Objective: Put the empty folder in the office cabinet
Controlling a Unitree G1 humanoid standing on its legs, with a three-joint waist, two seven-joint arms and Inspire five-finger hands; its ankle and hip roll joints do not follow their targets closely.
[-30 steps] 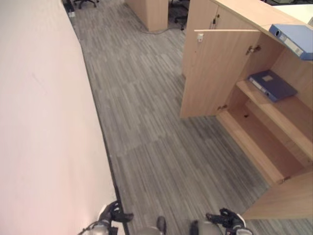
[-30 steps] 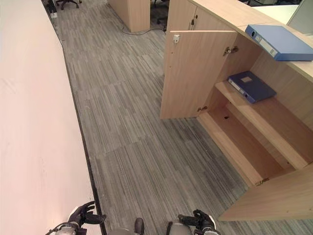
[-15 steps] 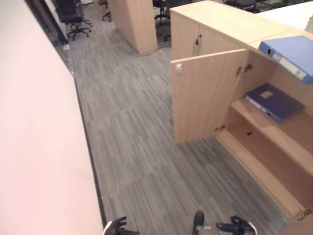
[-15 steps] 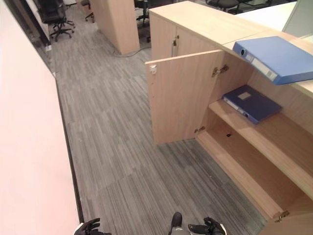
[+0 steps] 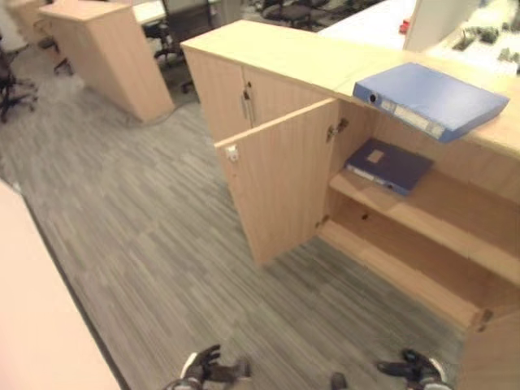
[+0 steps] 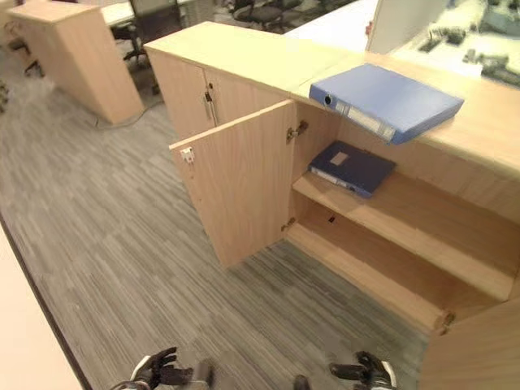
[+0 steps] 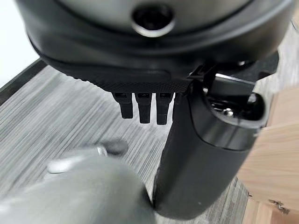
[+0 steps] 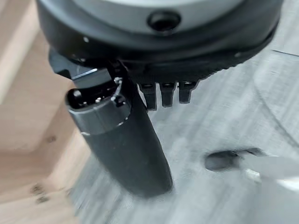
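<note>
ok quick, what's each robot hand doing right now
Left robot hand: open, fingers spread, holding nothing.
Right robot hand: open, holding nothing.

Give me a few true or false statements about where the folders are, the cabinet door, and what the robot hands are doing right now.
1. A light blue folder lies on top of the cabinet. True.
2. The cabinet door is closed. False: it stands open, showing the shelves.
3. A dark blue folder lies on the upper shelf inside. True.
4. The left robot hand holds a folder. False: it hangs low over the floor, open and holding nothing.
5. The right robot hand rests on the shelf. False: it is low by the floor, apart from the cabinet, open.
</note>
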